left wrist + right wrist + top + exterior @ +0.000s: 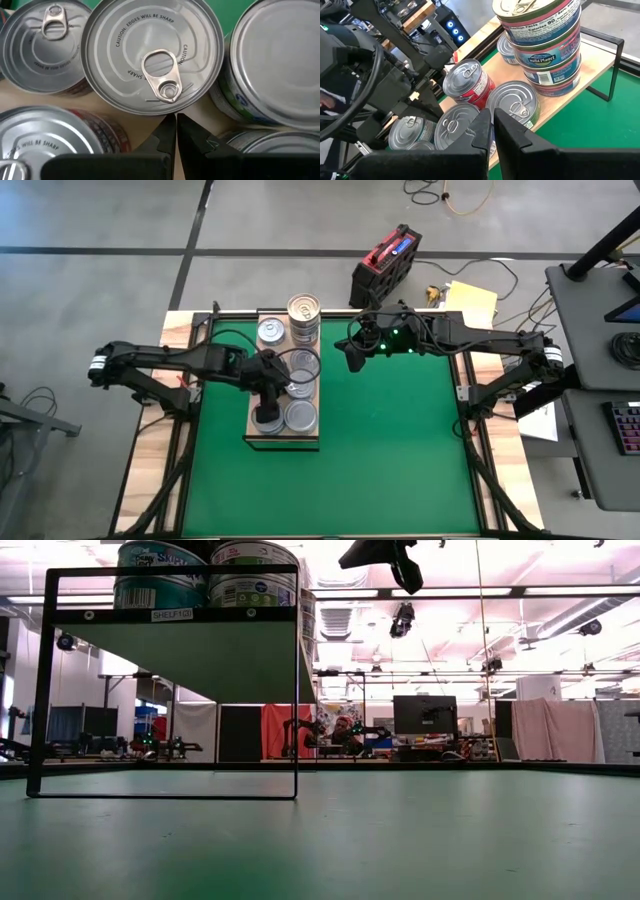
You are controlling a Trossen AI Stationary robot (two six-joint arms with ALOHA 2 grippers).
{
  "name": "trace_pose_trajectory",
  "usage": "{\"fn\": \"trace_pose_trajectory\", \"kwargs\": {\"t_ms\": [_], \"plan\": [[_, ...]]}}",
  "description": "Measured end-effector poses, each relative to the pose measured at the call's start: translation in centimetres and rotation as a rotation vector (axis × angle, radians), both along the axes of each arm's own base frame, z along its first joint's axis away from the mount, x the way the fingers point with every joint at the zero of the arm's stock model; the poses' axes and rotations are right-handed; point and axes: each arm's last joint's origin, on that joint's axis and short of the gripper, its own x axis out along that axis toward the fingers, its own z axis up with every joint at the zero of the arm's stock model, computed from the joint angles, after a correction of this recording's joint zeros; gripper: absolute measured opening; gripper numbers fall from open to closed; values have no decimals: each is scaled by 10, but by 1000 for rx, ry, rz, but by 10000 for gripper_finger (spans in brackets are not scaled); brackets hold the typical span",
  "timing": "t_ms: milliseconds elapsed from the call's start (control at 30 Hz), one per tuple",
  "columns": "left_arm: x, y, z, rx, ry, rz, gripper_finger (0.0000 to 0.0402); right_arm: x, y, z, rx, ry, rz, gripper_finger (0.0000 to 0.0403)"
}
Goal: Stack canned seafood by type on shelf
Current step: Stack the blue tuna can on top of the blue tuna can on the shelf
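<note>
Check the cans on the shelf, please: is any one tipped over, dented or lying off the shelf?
Nothing stands out. The cans stand upright on the shelf, and the tall stack looks straight. No dents, spills or cans on the green mat are visible.

In the high view the left gripper (268, 392) covers the cans (285, 416) beneath it, so how many lie there cannot be told. In the low view the shelf (190, 612) is seen from below, showing only the cans' sides. In the left wrist view, every tin around the centre one is cropped.
</note>
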Motion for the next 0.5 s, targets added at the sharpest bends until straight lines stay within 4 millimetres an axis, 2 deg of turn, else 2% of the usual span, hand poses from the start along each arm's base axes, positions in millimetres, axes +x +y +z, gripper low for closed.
{"fn": "trace_pose_trajectory", "kwargs": {"t_ms": [500], "plan": [[1, 0, 0, -3, -8, 4, 0, 0, 0, 0, -3, 1, 2, 13]]}}
